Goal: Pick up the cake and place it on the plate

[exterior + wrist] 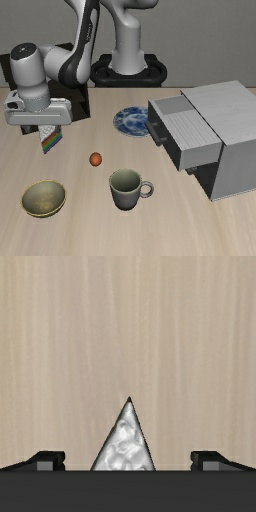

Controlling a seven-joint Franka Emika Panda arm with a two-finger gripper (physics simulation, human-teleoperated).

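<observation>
A pale wooden table [90, 220] carried everything, its grain running plain under the hand in the wrist view [128, 316]. The blue patterned plate [132, 120] lay bare near the arm's base. To the exterior view's left of the plate, well apart from it, the cake [53, 142] sat directly beneath the gripper [47, 128].

The exterior view showed the cake's striped side. The wrist view showed its white frosted top [127, 444] as a wedge between the gripper's [128, 461] fingers, which were spread wide with a gap on each side.

Just beside the plate, on the exterior view's right, stood a grey cabinet [228, 130] with its drawer [180, 135] pulled out. Forward of the plate lay a small brown ball [96, 158], a mug [127, 188] and a bowl [44, 199]. Bare table lay between cake and plate.
</observation>
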